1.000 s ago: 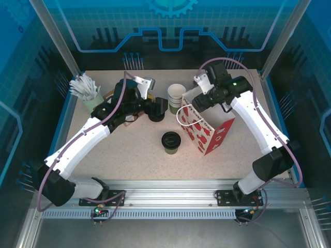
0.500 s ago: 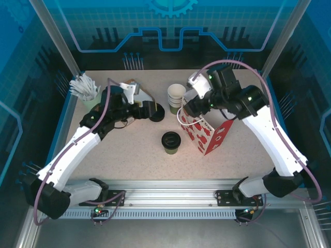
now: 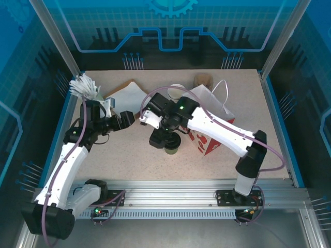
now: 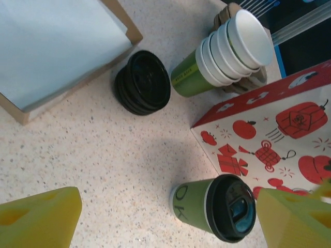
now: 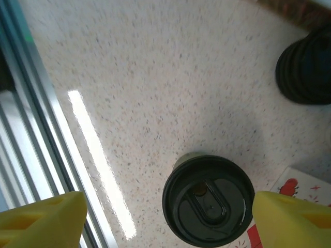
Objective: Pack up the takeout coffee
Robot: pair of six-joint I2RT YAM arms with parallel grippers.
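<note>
The takeout coffee point(image 3: 173, 148) stood upright near the middle of the counter point(image 3: 124, 160), its black lid on and dark lettering on its green side. Straight above it hung the right tool point(image 5: 168, 204) - yellow fingers point(image 5: 44, 219) spread wide to either side of the lid, released, with nothing gripped between them.

Just to the right of the coffee in the overhead view stood the red-and-white gift bag point(image 3: 209, 138), mouth open and handles up. Whether the bag touched the coffee I could not tell.

Beyond the coffee, toward the far side of the counter, sat a pile of loose black lids point(image 4: 144, 82), and just beside those a stack of lidless cups point(image 4: 230, 54), white rims nested.

Left of the coffee and well apart from it I saw the left tool point(image 3: 124, 120) - also released, jaws wide over bare counter, turned toward the coffee.

Farther out on that side, beyond the lids, lay a flat white packet point(image 3: 126, 94) with a brown edge. Farthest from the coffee, at the far left corner, was a bunch of white sticks point(image 3: 85, 85).
</note>
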